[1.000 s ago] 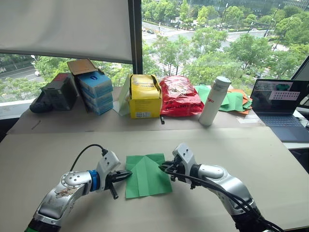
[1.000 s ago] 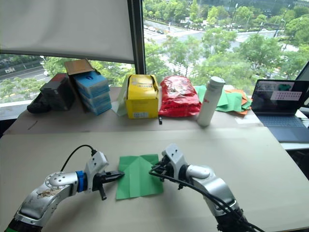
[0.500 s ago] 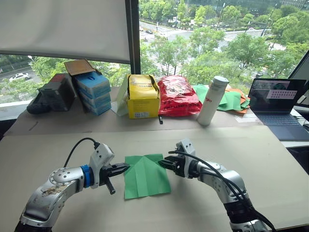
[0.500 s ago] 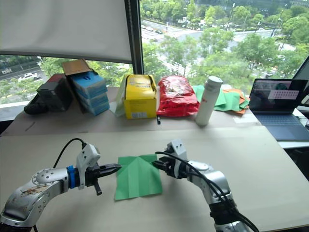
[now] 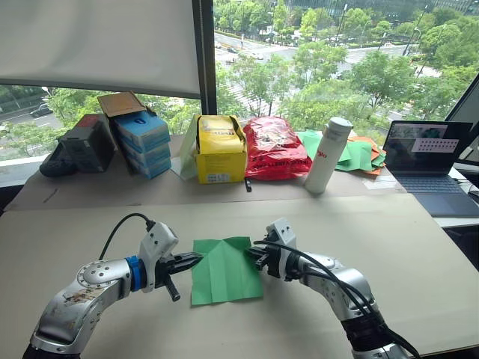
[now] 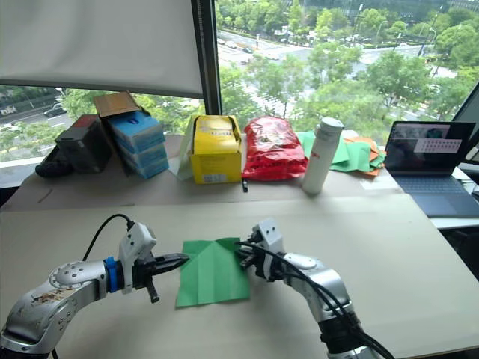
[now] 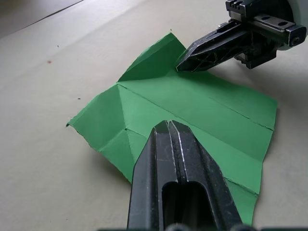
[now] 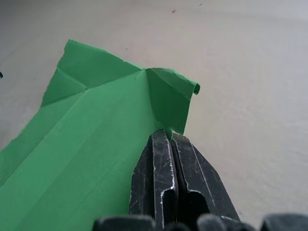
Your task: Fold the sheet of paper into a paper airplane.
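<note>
The sheet of paper (image 5: 224,271) lies flat between both grippers. The left gripper (image 7: 168,126) holds its closed tips above one edge. The right gripper (image 8: 166,136), fingers together, touches the opposite curled corner.

R end effector (image 5: 257,256) has moved in along the surface (image 5: 389,247) vs 0.5 s ago: tips now touch the sheet of paper (image 5: 224,271) at its far right corner; they were near that corner before. Fingers pressed together, w/ the corner flap curled up just beyond them in the right wrist view. R forearm sits lower and nearer the paper than 1 s ago. L end effector (image 5: 196,259) shifted slightly since 1 s ago, tips above the paper's left edge.
</note>
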Tool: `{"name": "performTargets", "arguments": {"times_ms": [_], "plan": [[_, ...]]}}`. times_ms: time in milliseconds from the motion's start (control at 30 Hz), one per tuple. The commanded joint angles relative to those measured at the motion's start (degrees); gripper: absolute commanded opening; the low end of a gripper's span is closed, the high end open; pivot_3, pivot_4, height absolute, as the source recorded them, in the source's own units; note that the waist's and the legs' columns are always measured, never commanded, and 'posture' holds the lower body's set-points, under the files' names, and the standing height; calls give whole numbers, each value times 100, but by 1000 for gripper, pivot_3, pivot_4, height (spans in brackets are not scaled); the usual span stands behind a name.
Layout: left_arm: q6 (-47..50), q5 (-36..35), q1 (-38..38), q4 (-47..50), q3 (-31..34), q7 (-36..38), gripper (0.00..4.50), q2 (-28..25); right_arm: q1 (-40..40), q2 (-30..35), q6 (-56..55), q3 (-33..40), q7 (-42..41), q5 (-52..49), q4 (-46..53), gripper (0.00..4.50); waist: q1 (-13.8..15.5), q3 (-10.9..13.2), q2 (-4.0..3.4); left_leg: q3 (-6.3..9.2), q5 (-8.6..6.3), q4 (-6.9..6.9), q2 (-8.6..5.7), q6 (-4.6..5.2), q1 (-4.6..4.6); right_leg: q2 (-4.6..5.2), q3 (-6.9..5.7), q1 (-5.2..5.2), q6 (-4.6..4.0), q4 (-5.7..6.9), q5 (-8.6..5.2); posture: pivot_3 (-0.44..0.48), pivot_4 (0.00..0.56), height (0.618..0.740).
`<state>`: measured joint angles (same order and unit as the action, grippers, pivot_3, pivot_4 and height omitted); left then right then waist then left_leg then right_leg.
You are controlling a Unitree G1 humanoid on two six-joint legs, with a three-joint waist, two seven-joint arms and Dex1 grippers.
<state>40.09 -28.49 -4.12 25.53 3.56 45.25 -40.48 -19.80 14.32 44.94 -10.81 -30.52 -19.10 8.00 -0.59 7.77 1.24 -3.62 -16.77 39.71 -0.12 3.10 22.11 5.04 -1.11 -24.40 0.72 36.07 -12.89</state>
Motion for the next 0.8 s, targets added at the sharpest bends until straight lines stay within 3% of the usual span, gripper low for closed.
{"name": "performTargets", "arguments": {"times_ms": [33,200,433,800], "plan": [[-48,-44,-123,58,5,34,0,-31,235,191,-541,-269,17,315,724,43,-9,0,0,0,0,0,0,0,0,0,0,0,0,0,0,0,150,740],[-12,-98,-314,-57,-56,114,0,-18,640,871,-1467,-1132,19,1384,1480,43,-5,1,-1,-1,0,2,-2,0,2,-3,-1,-1,1,-1,0,0,150,740],[110,-217,-677,-316,-191,304,0,-37,472,1591,-2034,-2043,51,2958,1339,43,1,2,0,-3,6,6,0,-10,-3,-54,10,5,1,-3,-1,0,150,740],[147,3,-1674,-911,-664,278,0,259,530,1460,-1894,-2099,3,3746,1568,43,58,0,4,-7,5,14,-1,-6,-2,-65,10,7,5,-2,-2,0,150,740]]}}
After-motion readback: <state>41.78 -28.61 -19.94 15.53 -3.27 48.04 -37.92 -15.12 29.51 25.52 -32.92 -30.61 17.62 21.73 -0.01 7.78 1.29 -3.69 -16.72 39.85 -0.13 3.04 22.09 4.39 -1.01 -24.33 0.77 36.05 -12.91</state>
